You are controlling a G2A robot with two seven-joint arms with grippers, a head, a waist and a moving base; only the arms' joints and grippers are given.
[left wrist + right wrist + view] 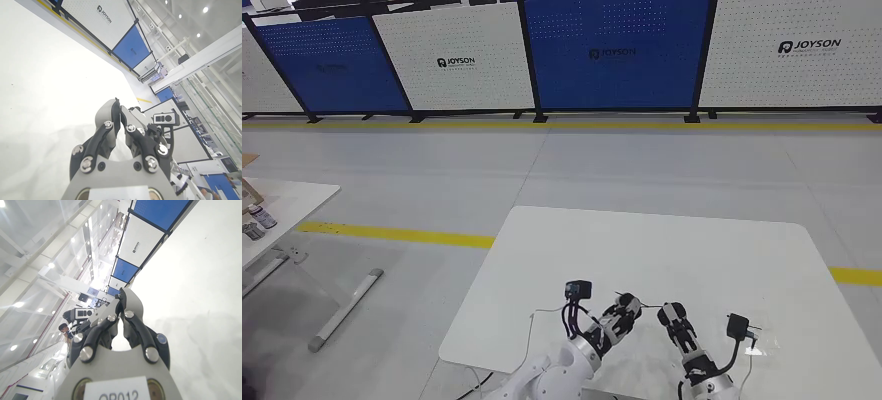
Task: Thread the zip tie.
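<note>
Apparently the left gripper and right gripper, both pressed together, sit side by side at 6 o'clock on the counter, probably to join tie ends.

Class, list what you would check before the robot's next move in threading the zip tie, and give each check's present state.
1. Left gripper closed: ok.
2. Right gripper closed: ok.
3. Both grippers near each other over the white rectangular table: ok.
4. Zip tie held in either gripper: ok.
5. Zip tie's tail lined up with its head: cannot tell.
</note>
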